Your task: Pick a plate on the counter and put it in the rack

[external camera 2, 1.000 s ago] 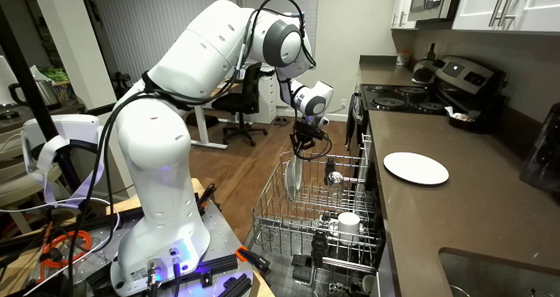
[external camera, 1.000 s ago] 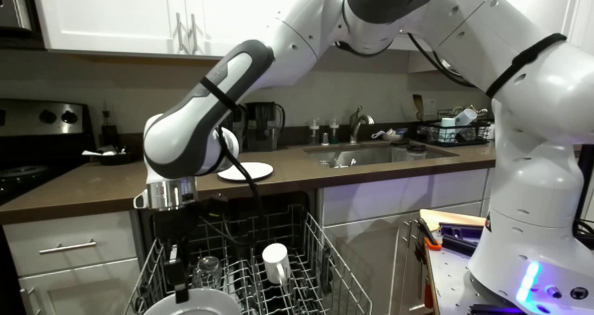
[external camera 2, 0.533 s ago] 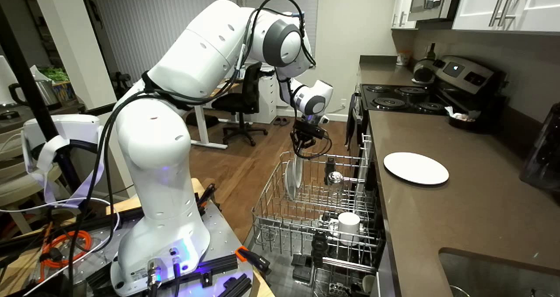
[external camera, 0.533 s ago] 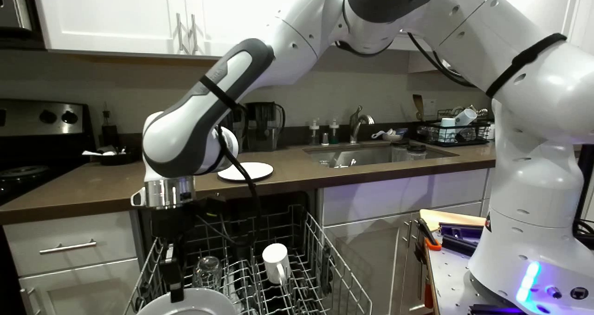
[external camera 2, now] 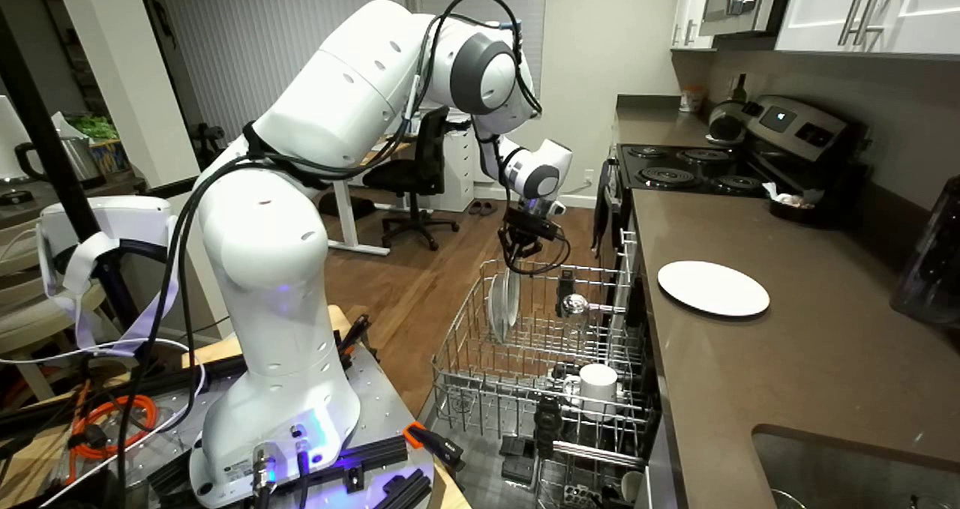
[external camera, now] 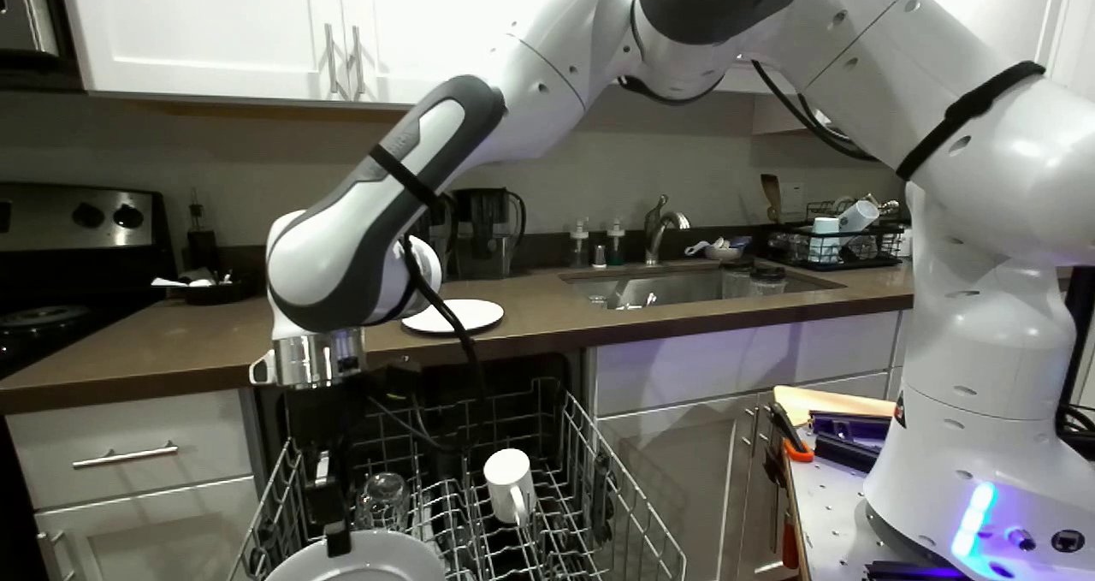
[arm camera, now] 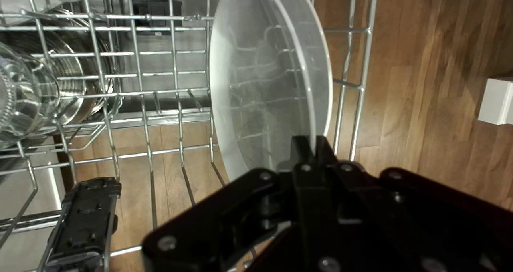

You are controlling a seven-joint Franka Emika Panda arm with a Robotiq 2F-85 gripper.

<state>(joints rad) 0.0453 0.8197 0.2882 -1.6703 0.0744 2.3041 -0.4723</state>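
Observation:
My gripper (arm camera: 314,144) is shut on the upper rim of a white plate (arm camera: 260,83). That plate (external camera 2: 513,291) hangs on edge, upright, inside the wire rack (arm camera: 177,90). Whether its lower edge rests between the tines I cannot tell. Close beside it, on the side away from the counter, a second white plate (arm camera: 319,63) stands on edge in the rack. One dark finger shows over the face of the held plate (external camera: 376,560) in an exterior view. Another white plate (external camera 2: 712,288) lies flat on the brown counter (external camera 2: 817,366).
The rack also holds a white mug (external camera 2: 598,381) and a clear glass (external camera: 382,502). The counter's front edge runs along the rack's inner end. A sink (external camera: 676,288) is set into the counter, and a black stove (external camera 2: 682,168) stands at its far end.
The gripper and its plate shift slightly left in an exterior view, then back right to nearly where they were. The grip stays shut and the plate on the counter has not moved.

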